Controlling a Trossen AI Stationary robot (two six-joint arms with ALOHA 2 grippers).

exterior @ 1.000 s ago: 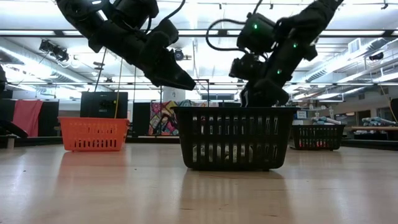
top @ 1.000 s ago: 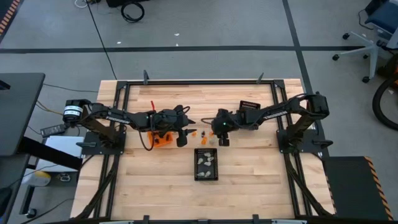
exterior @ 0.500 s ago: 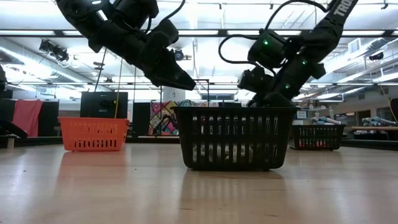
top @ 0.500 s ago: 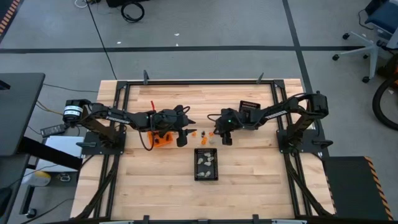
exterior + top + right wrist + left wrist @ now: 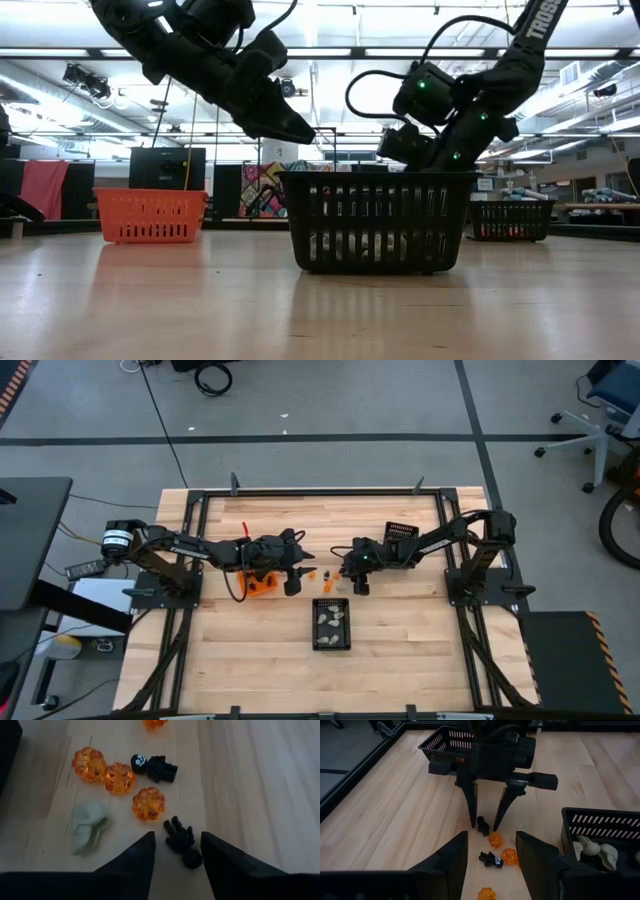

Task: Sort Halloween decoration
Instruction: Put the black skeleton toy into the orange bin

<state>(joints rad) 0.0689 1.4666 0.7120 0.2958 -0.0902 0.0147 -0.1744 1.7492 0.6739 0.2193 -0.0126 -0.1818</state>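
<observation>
While right tool (image 5: 176, 851) straddles black figure (image 5: 181, 841), spread | pumpkins (image 5: 148, 803), skull (image 5: 88, 825) beside | left tool (image 5: 490, 854) spread

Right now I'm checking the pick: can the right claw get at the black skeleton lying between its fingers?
Probably yes: the right claw is open, straddling the black skeleton, with nothing over it; the nearest orange pumpkin sits clear.
</observation>
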